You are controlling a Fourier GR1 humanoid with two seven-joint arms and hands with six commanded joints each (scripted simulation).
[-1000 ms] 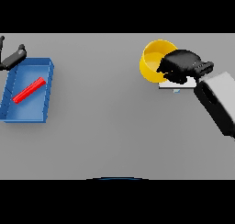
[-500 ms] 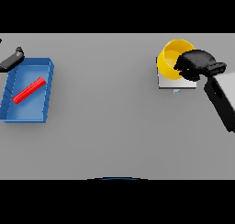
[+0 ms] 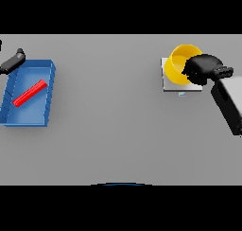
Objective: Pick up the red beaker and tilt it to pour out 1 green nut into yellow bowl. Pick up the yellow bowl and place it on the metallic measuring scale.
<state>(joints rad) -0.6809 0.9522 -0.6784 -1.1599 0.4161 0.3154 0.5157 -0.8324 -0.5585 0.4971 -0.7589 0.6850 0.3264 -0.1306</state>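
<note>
The yellow bowl [image 3: 180,63] is over the metallic measuring scale [image 3: 169,81] at the right of the table, upright with its opening facing up. My right hand [image 3: 202,69] has its fingers curled round the bowl's right rim. Whether the bowl rests on the scale or hangs just above it I cannot tell. The red beaker [image 3: 29,93] lies on its side in a blue tray [image 3: 42,117] at the far left. My left hand [image 3: 12,61] shows at the left edge, above the tray's back corner, apart from the beaker. No green nut is visible.
The blue tray takes up the left edge of the table. Grey tabletop [image 3: 108,107] stretches between the tray and the scale. My right forearm [image 3: 228,104] slants in from the right side.
My right hand has carried the yellow bowl to the right until it stands over the scale. My left hand has drifted slightly left and down.
</note>
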